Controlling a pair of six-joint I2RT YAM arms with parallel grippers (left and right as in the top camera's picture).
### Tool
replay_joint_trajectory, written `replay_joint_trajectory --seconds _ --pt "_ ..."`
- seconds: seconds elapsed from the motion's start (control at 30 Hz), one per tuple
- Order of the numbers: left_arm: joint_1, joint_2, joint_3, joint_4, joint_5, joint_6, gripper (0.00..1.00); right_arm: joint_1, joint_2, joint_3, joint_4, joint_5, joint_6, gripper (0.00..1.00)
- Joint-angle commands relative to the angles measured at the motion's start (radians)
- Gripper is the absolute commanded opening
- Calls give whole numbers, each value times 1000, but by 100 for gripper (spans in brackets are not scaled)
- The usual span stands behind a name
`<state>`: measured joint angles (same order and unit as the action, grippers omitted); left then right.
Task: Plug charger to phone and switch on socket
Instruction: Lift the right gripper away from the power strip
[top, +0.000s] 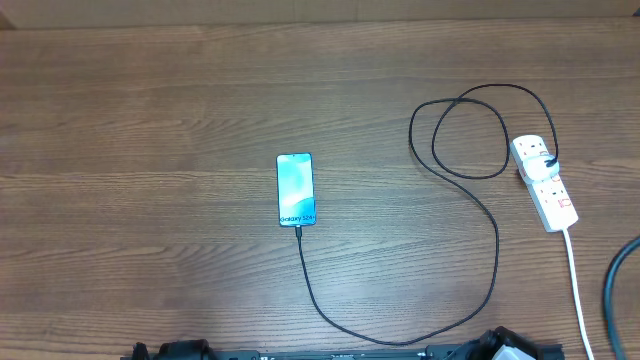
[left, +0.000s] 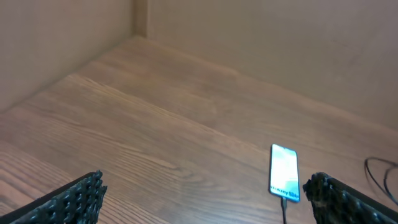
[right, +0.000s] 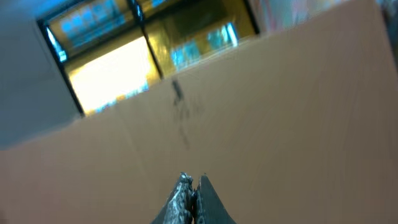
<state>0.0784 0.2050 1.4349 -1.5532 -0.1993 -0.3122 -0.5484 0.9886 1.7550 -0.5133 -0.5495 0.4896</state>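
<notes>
The phone (top: 295, 189) lies flat mid-table with its blue-white screen up; it also shows in the left wrist view (left: 284, 181). The charger's black cable (top: 497, 245) has its plug tip in the phone's near end (top: 298, 229), curves along the front, and loops up to a white plug in the socket (top: 545, 182), a white power strip at the right. My left gripper (left: 202, 199) is open and empty, high over the table in front of the phone. My right gripper (right: 193, 183) is shut and empty, pointing up at a cardboard wall.
Brown cardboard walls (left: 261, 37) stand along the back and left of the wooden table. The strip's white cord (top: 578, 290) runs to the front edge. A thick dark cable (top: 615, 285) curves at the right edge. Both arm bases sit at the front edge.
</notes>
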Motion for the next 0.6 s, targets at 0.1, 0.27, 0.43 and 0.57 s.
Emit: replay_joint_trajectory --seconds 0.1,0.27,0.43,0.57 --pt "28 -46 0 2 -10 -10 99 132 -71 -23 -122 43 -182 4" --pt "43 -110 0 2 -11 -10 99 177 -159 -40 -128 42 -180 4" --pt "87 -202 3 -10 -10 -12 99 217 -211 -40 -137 39 -180 4" --pt "115 -201 25 -13 -7 -18 99 258 -234 -40 -137 40 -181 4"
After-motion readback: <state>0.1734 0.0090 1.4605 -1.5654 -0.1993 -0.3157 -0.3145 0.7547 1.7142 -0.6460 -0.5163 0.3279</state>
